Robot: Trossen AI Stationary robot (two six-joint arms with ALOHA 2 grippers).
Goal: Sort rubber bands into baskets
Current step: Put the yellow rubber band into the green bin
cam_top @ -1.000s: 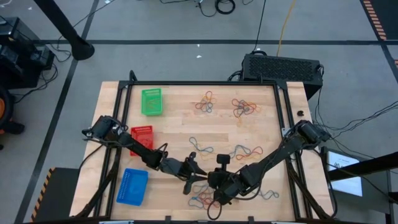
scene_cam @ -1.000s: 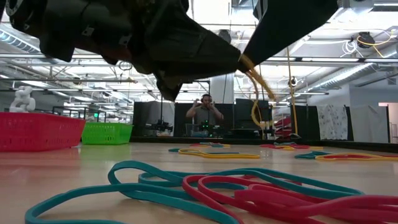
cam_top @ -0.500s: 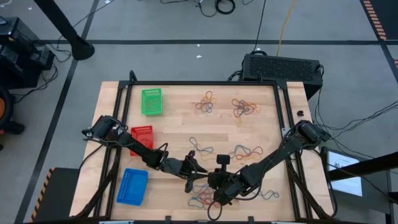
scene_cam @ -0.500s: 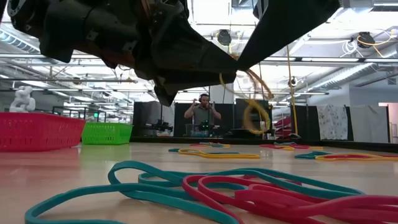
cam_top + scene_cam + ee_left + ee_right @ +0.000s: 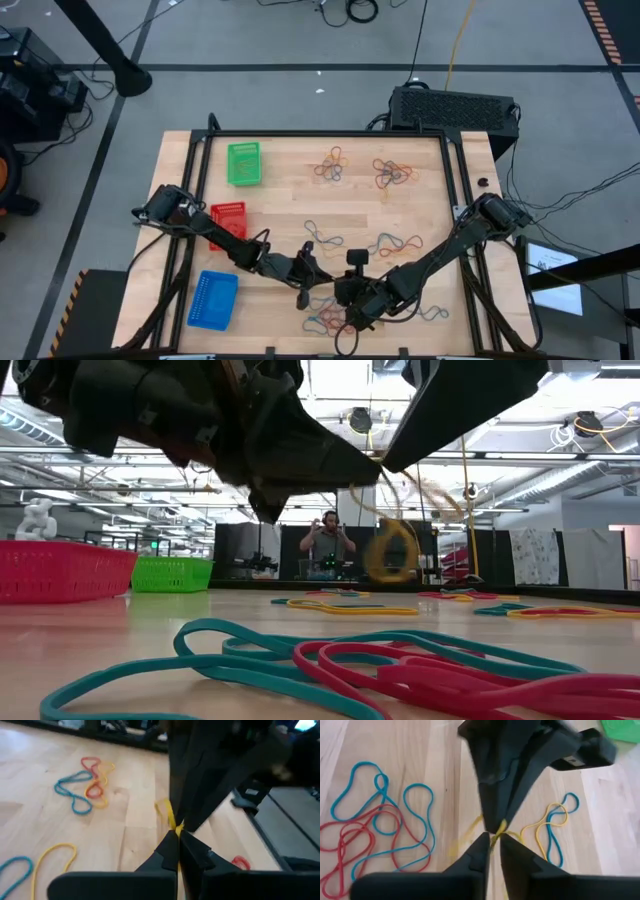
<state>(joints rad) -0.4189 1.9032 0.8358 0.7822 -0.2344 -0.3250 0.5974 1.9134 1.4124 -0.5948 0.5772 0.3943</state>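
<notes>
Left wrist view: left pincer [image 5: 178, 831] pinched shut on yellow rubber band [image 5: 167, 815]; right pincer [image 5: 495, 836] slackening, near counter's front edge. Band light, stretchy; grip single strand.

A black box [image 5: 453, 107] sits behind the wooden table [image 5: 290, 165]; a person [image 5: 329, 546] stands far off

blurred: yellow band [image 5: 392, 550] | cut off: teal band [image 5: 200, 660]
</notes>
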